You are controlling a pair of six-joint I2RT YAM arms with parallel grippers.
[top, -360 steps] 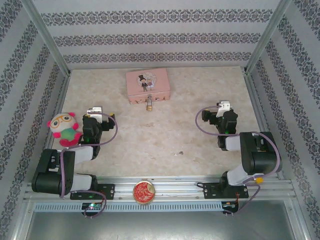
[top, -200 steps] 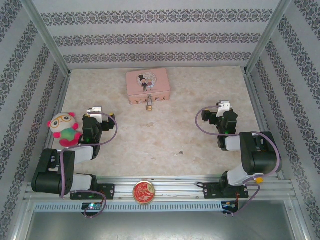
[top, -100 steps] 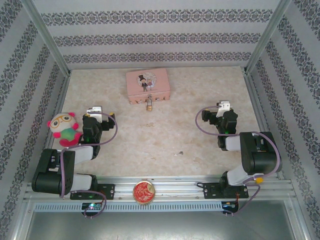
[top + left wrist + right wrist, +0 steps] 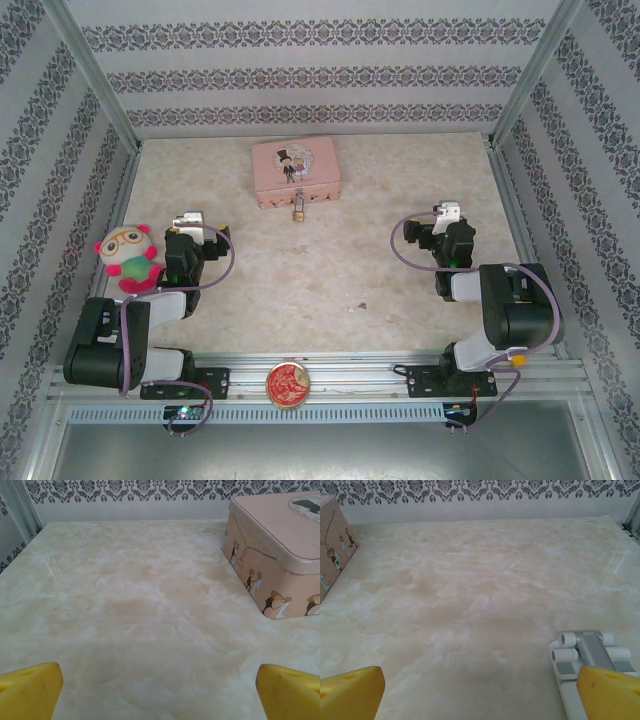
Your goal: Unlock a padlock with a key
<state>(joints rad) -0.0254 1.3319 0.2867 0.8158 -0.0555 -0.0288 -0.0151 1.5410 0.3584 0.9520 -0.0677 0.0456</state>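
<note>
The tiny brass padlock (image 4: 298, 211) hangs at the front of the pink tin box (image 4: 295, 170), far centre of the table. That box's corner shows in the left wrist view (image 4: 280, 545) and its edge in the right wrist view (image 4: 330, 545). My left gripper (image 4: 188, 228) is at the near left, open, its yellow fingertips (image 4: 30, 690) wide apart over bare table (image 4: 160, 690). My right gripper (image 4: 445, 220) is at the near right, also open and empty (image 4: 480, 692). I cannot pick out the key; a tiny dark speck (image 4: 362, 306) lies mid-table, too small to identify.
A plush toy (image 4: 128, 258) sits beside the left arm. A round red-gold disc (image 4: 288, 384) rests on the metal rail (image 4: 350, 375) between the arm bases. A white and grey piece with small rollers (image 4: 585, 655) lies by my right finger. Wallpapered walls enclose the table.
</note>
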